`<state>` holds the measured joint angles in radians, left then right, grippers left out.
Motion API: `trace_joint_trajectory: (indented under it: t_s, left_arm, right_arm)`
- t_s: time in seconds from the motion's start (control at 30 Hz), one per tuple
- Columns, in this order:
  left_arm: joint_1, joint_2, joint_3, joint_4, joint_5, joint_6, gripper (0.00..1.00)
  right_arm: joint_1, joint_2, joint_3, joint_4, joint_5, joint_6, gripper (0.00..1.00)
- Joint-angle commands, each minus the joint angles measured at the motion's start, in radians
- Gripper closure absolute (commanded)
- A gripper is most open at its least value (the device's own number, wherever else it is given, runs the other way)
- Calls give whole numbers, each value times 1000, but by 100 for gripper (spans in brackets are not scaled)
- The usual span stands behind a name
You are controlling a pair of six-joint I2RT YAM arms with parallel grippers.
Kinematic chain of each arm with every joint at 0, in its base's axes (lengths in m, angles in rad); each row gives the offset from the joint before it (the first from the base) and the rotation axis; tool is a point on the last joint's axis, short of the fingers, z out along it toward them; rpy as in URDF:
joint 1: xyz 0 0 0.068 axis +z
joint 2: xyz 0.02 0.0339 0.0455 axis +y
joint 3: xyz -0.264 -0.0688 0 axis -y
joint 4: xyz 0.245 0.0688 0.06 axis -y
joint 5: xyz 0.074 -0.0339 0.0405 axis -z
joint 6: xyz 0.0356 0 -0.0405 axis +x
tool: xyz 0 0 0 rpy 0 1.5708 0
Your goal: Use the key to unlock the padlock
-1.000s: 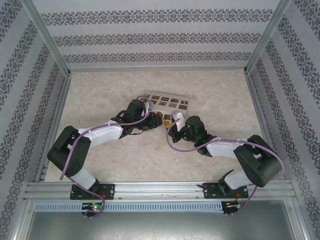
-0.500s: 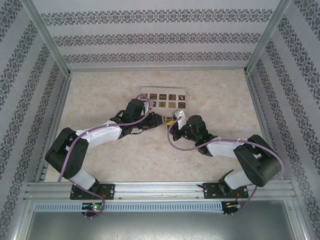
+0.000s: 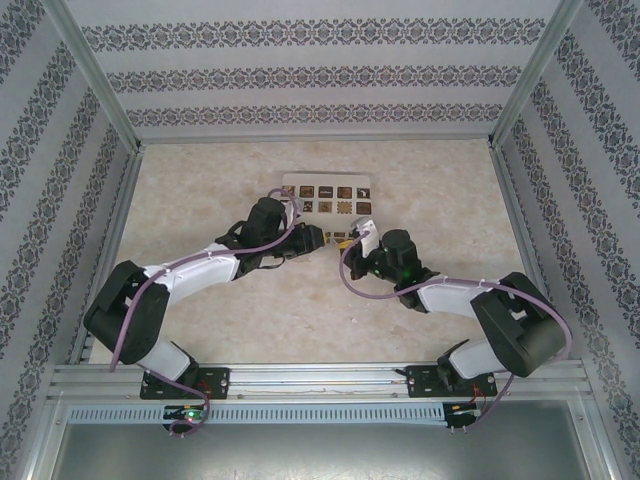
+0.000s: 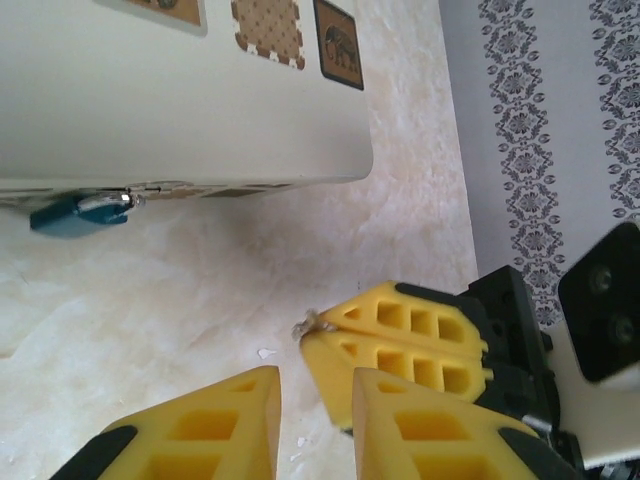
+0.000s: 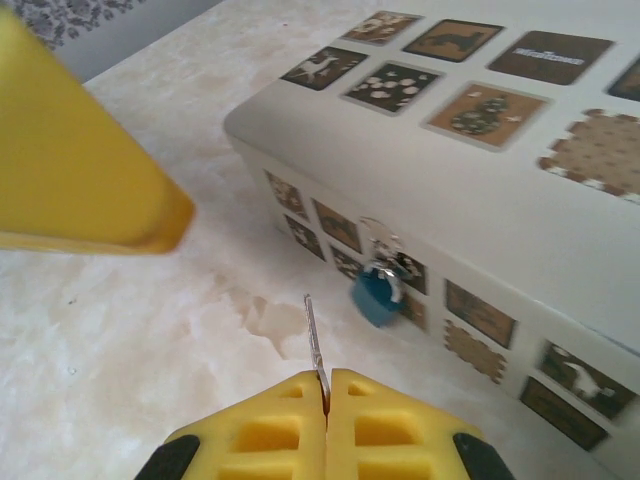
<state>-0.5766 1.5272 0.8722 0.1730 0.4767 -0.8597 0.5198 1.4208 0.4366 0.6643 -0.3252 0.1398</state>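
Observation:
The tiny blue padlock (image 5: pixel 376 292) hangs by its silvery shackle from the hasp on the front of the cream patterned box (image 5: pixel 480 170). It also shows under the box edge as the padlock (image 4: pixel 70 215) in the left wrist view. My right gripper (image 5: pixel 326 385) is shut on the key (image 5: pixel 314 335), whose thin blade points up toward the padlock, a short way below and left of it. My left gripper (image 4: pixel 315 425) stands open with nothing between its yellow fingers (image 4: pixel 200 430), just beside the right gripper (image 4: pixel 400 340). From above, the left gripper (image 3: pixel 312 238) and right gripper (image 3: pixel 350 240) meet in front of the box (image 3: pixel 328 196).
The box lies at the middle back of the marbled table (image 3: pixel 200 190). Patterned walls (image 3: pixel 60 180) and metal frame posts close in the sides and back. Open tabletop lies left, right and in front of the grippers.
The box has swung from tilted to square and sits a little farther back. My left gripper's jaws have parted slightly. The right gripper with the key has shifted a little right.

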Motion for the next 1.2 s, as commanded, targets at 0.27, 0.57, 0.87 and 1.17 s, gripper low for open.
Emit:
trace_joint_trajectory:
  t_s: [0.27,0.57,0.87,1.17]
  left_arm:
    - [5,-185,-88,-73,-245,157,47]
    - [17,-322,-170,-100,-392,235,28]
    - [30,-354,-197,-107,-410,250,25]
    - [38,-349,-232,-93,-417,277,22]
  right_arm:
    - [-159,51,190,-124,-253,175,100]
    - [-240,268,412,-194,-357,254,100]
    - [-242,352,495,-351,-352,254,100]
    - [-221,362,446,-477,-324,242,100]
